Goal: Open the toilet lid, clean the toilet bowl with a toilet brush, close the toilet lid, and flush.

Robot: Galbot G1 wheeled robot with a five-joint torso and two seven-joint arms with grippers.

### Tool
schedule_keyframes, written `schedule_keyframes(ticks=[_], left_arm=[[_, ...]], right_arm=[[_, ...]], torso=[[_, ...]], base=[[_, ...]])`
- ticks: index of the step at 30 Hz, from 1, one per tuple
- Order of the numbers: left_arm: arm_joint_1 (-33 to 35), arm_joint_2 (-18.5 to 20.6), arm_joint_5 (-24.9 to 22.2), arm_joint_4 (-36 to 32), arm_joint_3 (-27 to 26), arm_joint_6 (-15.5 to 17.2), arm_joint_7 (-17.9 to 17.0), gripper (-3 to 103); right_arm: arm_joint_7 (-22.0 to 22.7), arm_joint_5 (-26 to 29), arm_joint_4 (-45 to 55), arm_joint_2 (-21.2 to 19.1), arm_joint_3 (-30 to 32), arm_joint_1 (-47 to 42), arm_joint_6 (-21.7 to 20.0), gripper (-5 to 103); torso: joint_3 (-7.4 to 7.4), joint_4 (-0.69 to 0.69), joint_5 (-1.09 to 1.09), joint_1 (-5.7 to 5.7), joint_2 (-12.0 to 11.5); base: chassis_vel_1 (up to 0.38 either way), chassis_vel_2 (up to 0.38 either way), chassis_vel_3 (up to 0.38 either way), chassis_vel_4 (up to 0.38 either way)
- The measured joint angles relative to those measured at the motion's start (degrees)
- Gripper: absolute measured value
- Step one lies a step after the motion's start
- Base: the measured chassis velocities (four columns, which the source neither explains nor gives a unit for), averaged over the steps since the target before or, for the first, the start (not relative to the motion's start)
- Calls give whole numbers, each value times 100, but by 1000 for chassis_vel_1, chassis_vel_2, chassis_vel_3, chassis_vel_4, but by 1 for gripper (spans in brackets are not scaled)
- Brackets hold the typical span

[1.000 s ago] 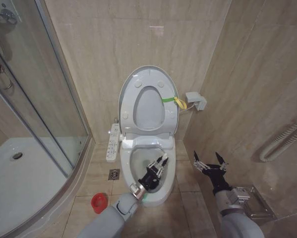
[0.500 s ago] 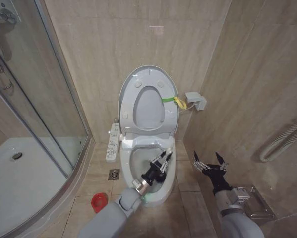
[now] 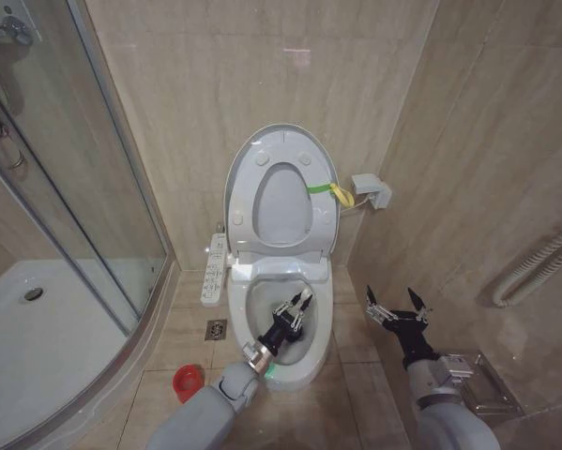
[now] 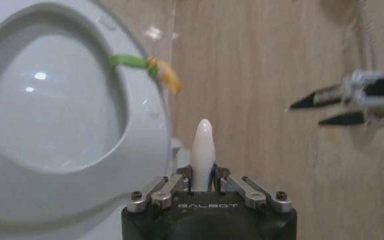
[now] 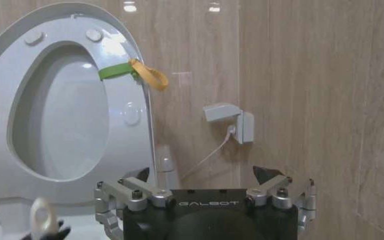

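Lid (image 3: 282, 192): raised with the seat against the wall, green-yellow band (image 3: 326, 190) on its right edge.
Bowl (image 3: 262, 292): uncovered.
Left hand (image 3: 294, 310): over the bowl, clamped on the brush (image 4: 203, 145) handle; pale handle tip pokes up past the fingers.
Right hand (image 3: 397, 309): right of the bowl, fingers apart, holding nothing.
Red cup (image 3: 187, 383): on the floor, left of the bowl.

The left arm reaches forward and inward, its wrist angled up; the left gripper (image 3: 295, 309) has its fingers closed on the brush handle; the right arm waits off to the side, the right gripper (image 3: 396, 305) spread wide.
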Motion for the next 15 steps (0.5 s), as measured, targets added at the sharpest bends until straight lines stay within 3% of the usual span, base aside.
schedule_keyframes(ticks=[6,15], left_arm=[[39,-56,14,-108,109,-8,97,21],[-244,-257,-112,890,-37,-147,141,21]], right_arm=[[0,0,0,0,0,0,0,100],[0,0,0,0,0,0,0,100]], torso=[[0,2,1,0,0],[0,1,0,0,0]], base=[[0,0,0,0],[0,0,0,0]])
